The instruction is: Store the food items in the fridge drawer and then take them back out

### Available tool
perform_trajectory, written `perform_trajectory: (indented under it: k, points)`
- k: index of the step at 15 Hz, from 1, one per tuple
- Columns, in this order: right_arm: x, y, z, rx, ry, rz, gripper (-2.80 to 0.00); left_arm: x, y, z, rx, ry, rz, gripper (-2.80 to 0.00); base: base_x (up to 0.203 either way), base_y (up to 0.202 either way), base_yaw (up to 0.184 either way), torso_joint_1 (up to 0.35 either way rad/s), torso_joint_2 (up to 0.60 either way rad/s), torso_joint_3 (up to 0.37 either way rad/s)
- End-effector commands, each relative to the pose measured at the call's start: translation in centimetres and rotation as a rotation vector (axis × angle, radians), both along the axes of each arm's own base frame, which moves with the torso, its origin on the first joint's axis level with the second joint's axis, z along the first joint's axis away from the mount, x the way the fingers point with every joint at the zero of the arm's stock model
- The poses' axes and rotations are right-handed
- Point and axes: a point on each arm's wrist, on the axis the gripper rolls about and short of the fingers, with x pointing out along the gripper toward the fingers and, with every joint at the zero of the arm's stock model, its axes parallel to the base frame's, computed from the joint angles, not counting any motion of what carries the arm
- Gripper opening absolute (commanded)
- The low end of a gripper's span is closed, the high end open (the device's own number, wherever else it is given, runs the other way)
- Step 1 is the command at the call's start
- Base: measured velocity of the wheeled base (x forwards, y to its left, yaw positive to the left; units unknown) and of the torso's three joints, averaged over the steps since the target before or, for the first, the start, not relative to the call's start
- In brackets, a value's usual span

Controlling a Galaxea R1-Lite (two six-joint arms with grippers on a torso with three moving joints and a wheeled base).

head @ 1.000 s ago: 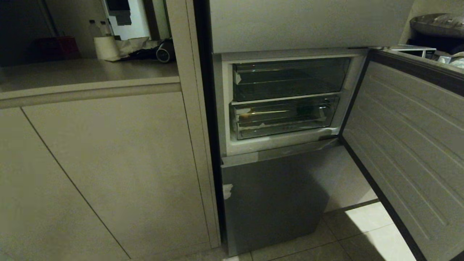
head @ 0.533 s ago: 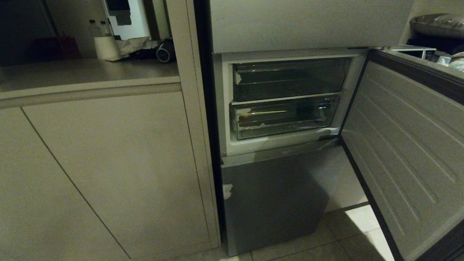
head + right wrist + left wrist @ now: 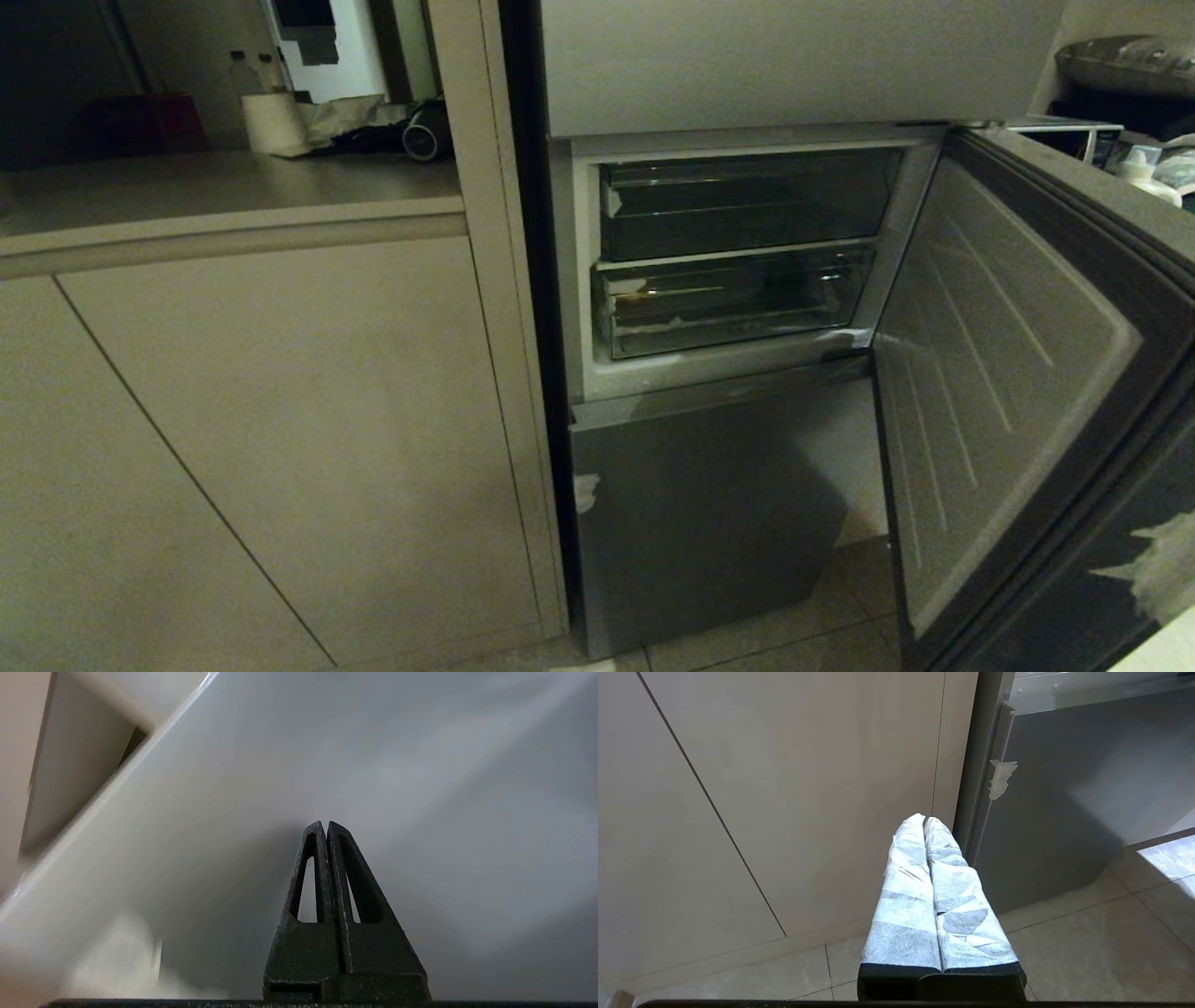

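My right gripper [image 3: 325, 823] is clenched on nothing, tips close to a plain grey panel – touching or not, I cannot tell. My left gripper [image 3: 924, 819], white-wrapped fingers pressed together and empty, hangs low by the beige cabinet [image 3: 784, 788]. In the head view the fridge door [image 3: 1008, 373] stands open at right; the fridge drawer [image 3: 733, 303] sits pushed in at centre – food inside not discernible.

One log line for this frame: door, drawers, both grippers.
fridge door: swinging shut | drawers: pushed in | right gripper: shut, at door's outer panel | left gripper: shut, parked low
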Motion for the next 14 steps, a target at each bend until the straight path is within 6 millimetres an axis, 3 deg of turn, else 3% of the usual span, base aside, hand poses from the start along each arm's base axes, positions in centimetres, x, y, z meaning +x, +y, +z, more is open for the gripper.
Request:
perform_trajectory:
  k: [1,6,14]
  points:
    - [-0.3,1.6,-0.6,-0.035,-0.029,0.076,-2.8,0.0,0.0,0.0,0.0,0.002,0.0,-2.8,0.0,0.0,0.0,0.0,0.0,0.0]
    - [1.5,5.3,-1.9,-0.212,-0.002,0.033,-2.8,0.0,0.0,0.0,0.0,0.002,0.0,-2.8,0.0,0.0,0.0,0.0,0.0,0.0]
    - [11.9,8.3,-0.9,-0.461,0.049,-0.036,-2.8,0.0,0.0,0.0,0.0,0.002,0.0,-2.8,0.0,0.0,0.0,0.0,0.0,0.0]
